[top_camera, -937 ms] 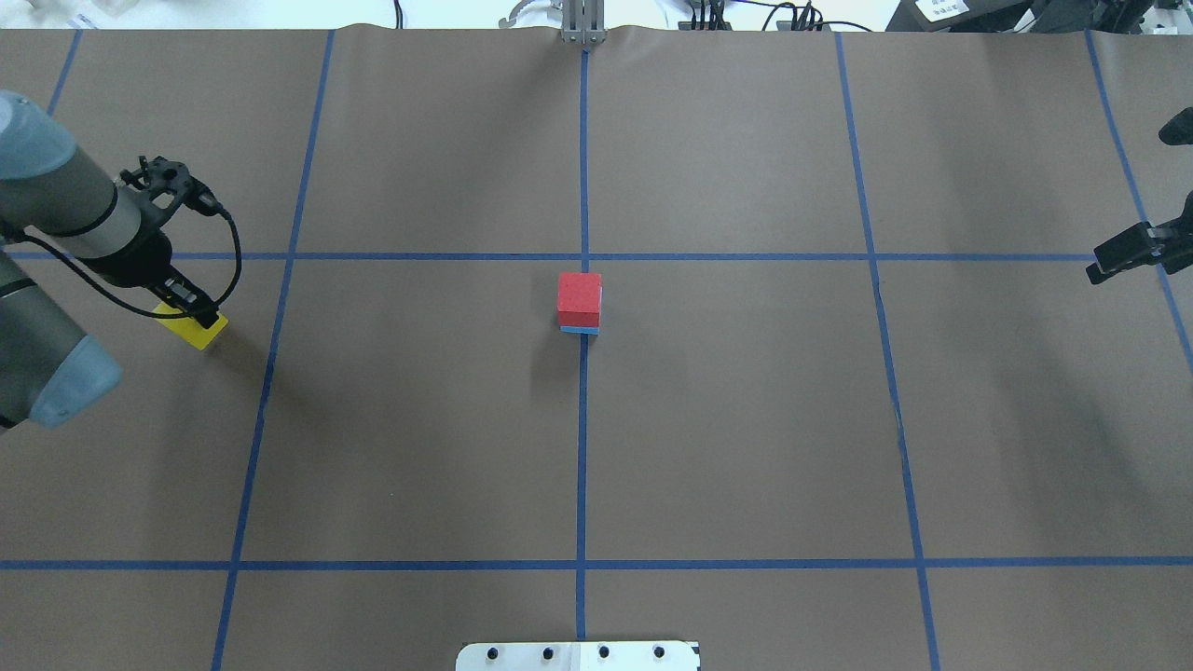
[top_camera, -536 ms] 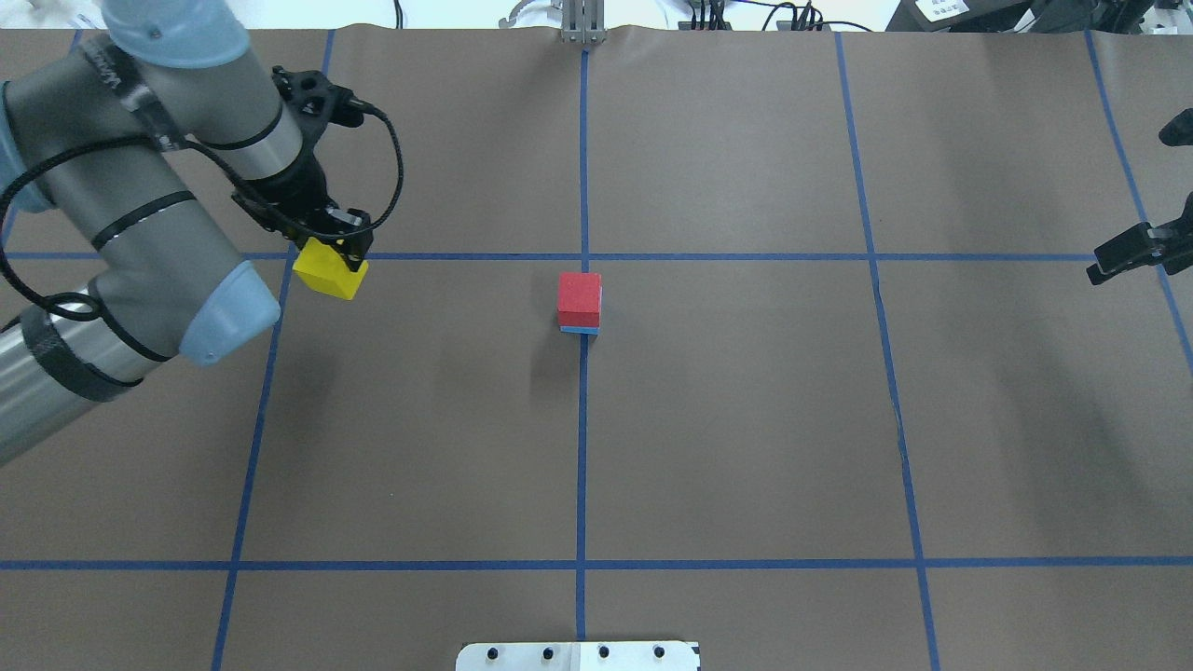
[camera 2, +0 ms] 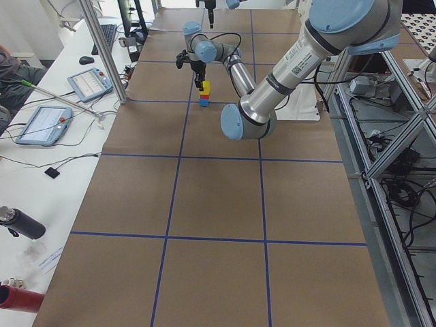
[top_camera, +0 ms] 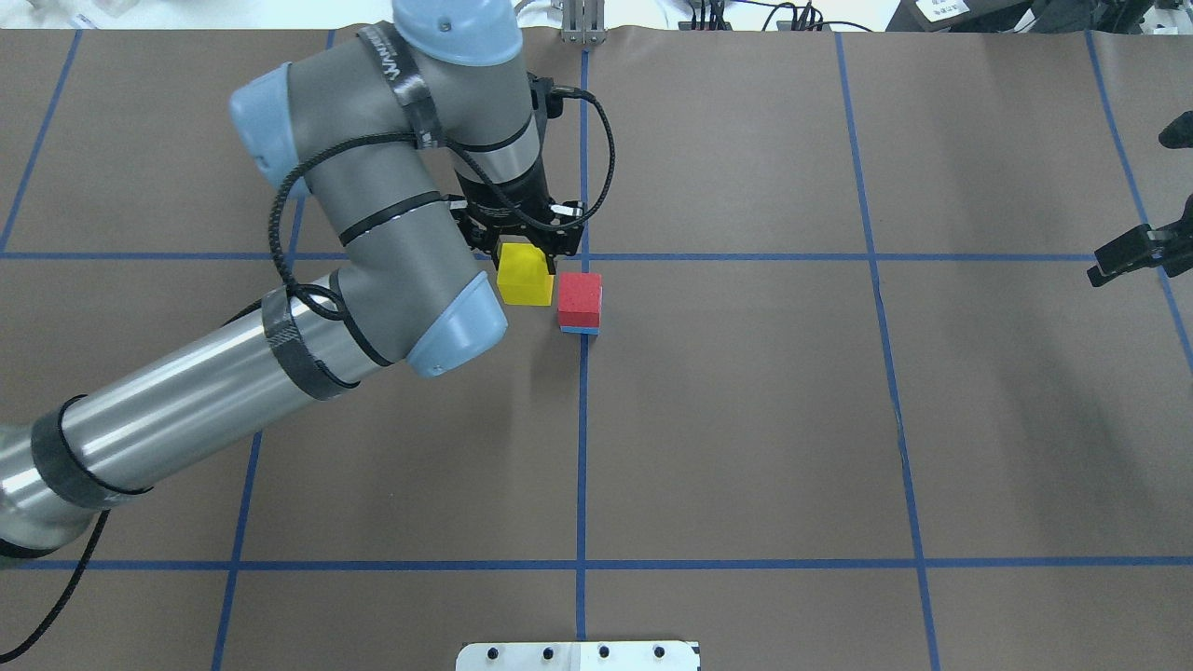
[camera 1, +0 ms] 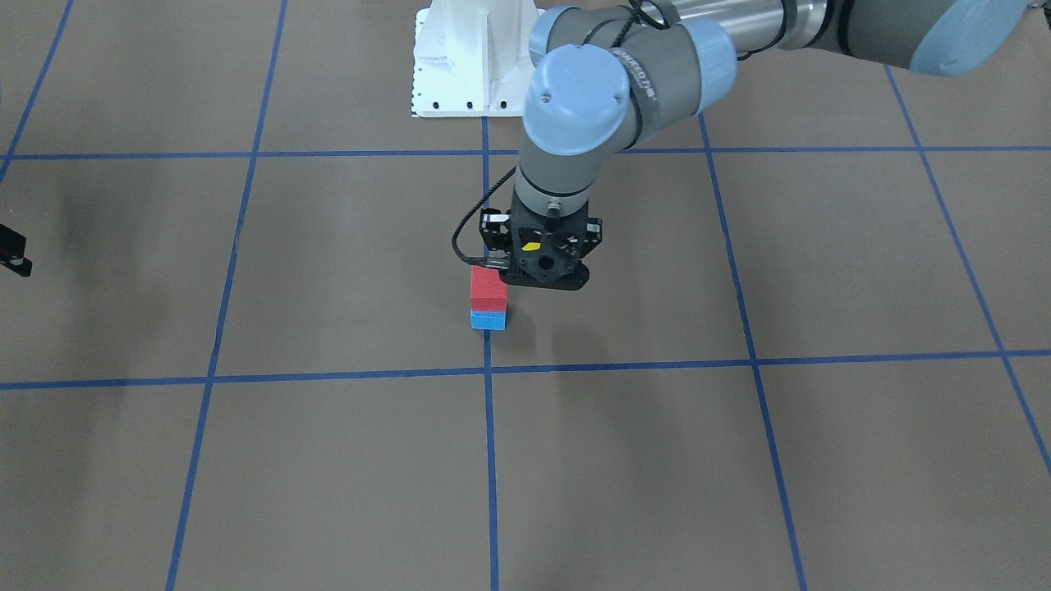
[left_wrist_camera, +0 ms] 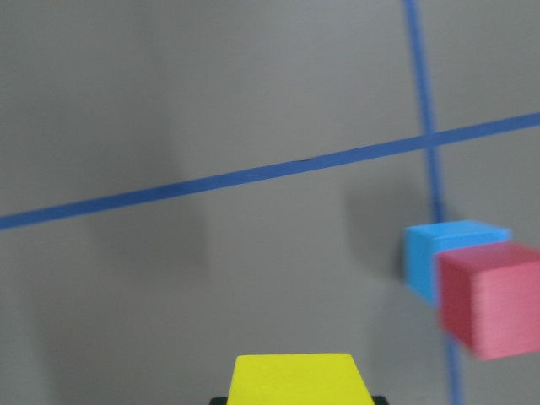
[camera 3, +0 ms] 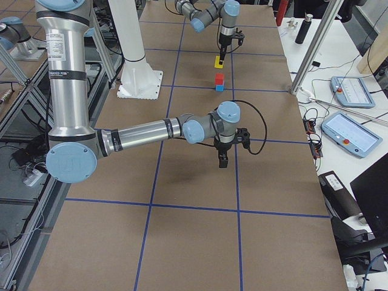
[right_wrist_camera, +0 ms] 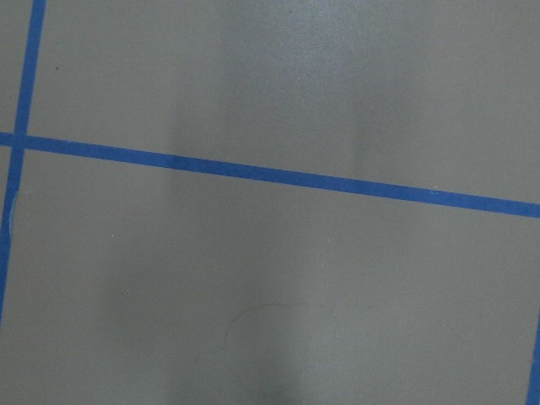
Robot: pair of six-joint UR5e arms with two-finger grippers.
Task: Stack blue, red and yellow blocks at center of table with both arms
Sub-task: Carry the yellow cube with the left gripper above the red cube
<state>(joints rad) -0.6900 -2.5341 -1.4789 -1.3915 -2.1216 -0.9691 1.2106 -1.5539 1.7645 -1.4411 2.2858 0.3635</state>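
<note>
Carrying yellow block (top_camera: 524, 276) to the stack: third and last placement in hand. Held off the table in left gripper (top_camera: 525, 253), fingers clamped on two opposite sides of the block. Located just short of the centre of table (top_camera: 746, 447), on the side toward its left edge, well apart from every edge and corner. Not yet over red block (top_camera: 579, 295); just beside it, no contact visible. Red seated on blue block (top_camera: 580, 329), both at table centre on one blue tape line, just beside the crossing.

Orientation: near-cubic, so no long axis to speak of; one flat face up, side faces roughly square with the tape lines and with red's faces. Slight twist not ruled out.

Next move, as judged: short sideways shift toward the right edge until centred above red, underside clear of red's top, then straight descent and release. Risk: clipping red's near edge and pushing the stack off line.

Right gripper (top_camera: 1132, 252): parked near the right edge, empty by appearance; finger spread impossible to tell.
</note>
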